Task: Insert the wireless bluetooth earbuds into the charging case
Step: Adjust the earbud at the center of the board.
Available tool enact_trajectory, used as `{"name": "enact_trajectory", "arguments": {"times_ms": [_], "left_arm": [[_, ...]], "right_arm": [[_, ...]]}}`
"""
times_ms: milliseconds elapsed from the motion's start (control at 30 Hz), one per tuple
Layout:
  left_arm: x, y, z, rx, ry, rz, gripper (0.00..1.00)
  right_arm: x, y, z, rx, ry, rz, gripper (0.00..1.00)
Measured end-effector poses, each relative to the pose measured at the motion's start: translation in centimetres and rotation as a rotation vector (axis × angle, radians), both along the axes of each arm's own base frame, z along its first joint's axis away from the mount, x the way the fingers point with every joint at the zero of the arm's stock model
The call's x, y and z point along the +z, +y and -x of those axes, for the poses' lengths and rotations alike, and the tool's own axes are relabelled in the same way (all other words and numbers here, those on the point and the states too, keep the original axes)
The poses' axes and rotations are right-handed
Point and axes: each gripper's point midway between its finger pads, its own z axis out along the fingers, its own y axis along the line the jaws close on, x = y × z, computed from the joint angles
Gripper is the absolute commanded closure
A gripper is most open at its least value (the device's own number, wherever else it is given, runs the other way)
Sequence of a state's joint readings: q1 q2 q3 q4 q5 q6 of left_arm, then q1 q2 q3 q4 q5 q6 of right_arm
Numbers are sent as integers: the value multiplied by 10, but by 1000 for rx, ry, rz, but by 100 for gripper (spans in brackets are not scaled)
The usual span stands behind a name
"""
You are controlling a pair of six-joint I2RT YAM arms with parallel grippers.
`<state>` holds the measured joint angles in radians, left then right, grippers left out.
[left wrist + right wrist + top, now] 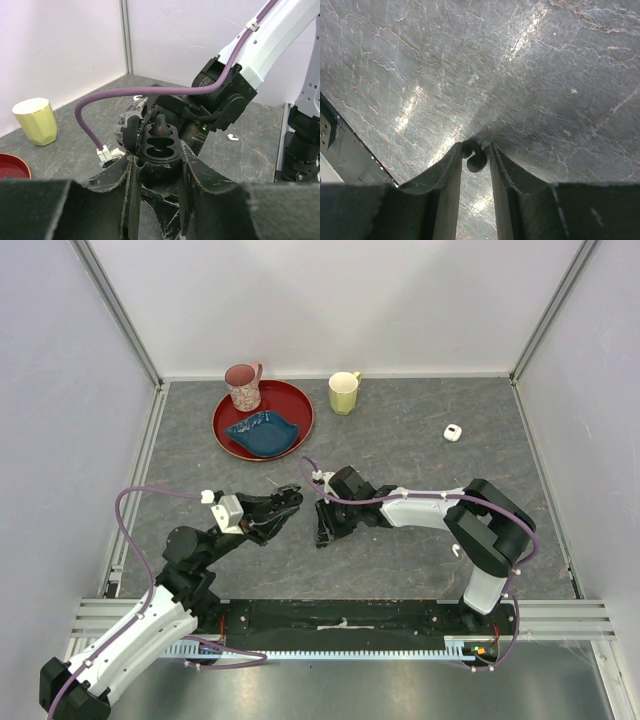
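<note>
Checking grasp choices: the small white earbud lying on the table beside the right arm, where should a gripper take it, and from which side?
Pinch the white earbud across its thin curved body, coming straight down from above. It lies flat on the table, low and small, so fingers coming in sideways would likely just push it. Bulb and stem are too small to tell apart.

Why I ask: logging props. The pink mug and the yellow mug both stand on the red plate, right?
No. The pink mug stands on the red plate, but the yellow mug stands on the table, apart from it; the top view shows this.
</note>
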<state>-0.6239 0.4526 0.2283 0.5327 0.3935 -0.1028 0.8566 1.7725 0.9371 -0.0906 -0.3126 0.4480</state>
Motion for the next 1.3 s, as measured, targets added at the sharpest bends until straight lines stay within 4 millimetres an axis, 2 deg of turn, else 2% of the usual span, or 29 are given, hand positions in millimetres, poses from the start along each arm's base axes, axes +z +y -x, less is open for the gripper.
{"name": "enact_trajectory", "arguments": {"times_ms": [667,800,1300], "left_arm": [[0,1,1,4,-4,5,98],[0,2,0,8,-3,6,98],[0,4,-2,25,0,10,98]], "right_arm": [[-1,6,8,22,30,-32,72],[-1,6,8,13,35,-35,77],[-1,2,8,-56,25,-56,70]]}}
